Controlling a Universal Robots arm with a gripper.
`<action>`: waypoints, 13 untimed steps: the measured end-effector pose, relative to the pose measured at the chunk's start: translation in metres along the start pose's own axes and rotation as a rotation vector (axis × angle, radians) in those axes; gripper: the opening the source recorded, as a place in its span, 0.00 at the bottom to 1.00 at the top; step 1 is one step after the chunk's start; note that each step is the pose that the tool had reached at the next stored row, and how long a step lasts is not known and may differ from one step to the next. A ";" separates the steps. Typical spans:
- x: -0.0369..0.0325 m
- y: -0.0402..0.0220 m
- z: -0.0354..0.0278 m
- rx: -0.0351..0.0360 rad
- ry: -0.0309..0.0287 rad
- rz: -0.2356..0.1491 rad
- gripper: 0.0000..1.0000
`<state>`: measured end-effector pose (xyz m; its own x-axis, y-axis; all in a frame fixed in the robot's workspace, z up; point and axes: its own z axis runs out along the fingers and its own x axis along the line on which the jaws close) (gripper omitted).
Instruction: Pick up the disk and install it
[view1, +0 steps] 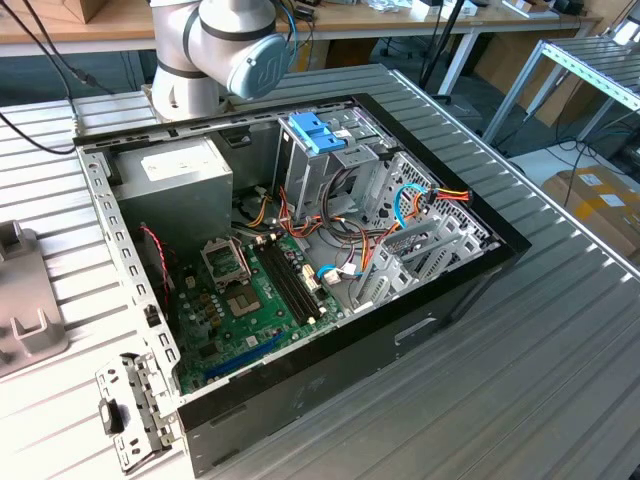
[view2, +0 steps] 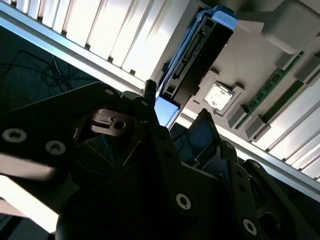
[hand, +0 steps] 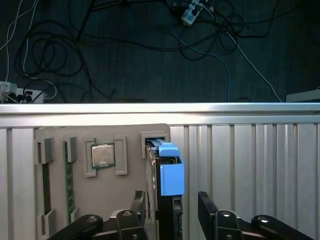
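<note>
The disk (hand: 167, 172) is a thin drive in a bright blue carrier. It stands on its edge in a slot of a grey parts holder (hand: 130, 135). My gripper (hand: 172, 212) is open and straddles the disk's near end, one finger (hand: 140, 207) close against its side and the other finger (hand: 207, 210) a small gap away. In the second wrist view the disk (view2: 200, 55) runs away from the gripper (view2: 177, 105), its blue end between the fingertips. The open computer case (view1: 470, 270) lies on the table, with a blue latch piece (view1: 318, 132) on its drive cage.
A processor chip (hand: 102, 155) and memory sticks (hand: 67, 175) sit in the same holder beside the disk. The ribbed metal table's edge (hand: 160, 107) is just beyond, with cables on the floor past it. A grey moulded holder (view1: 25, 300) lies at the exterior view's left.
</note>
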<state>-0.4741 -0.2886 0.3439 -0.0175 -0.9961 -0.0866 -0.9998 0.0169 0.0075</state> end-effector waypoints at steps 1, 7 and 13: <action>-0.0004 0.0020 0.0008 0.0001 -0.0014 0.000 0.54; -0.0008 0.0094 0.0038 -0.0001 -0.0027 0.000 0.54; -0.0010 0.0109 0.0112 0.0000 -0.0035 0.000 0.54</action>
<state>-0.4850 -0.2865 0.3329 -0.0175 -0.9958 -0.0901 -0.9998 0.0169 0.0075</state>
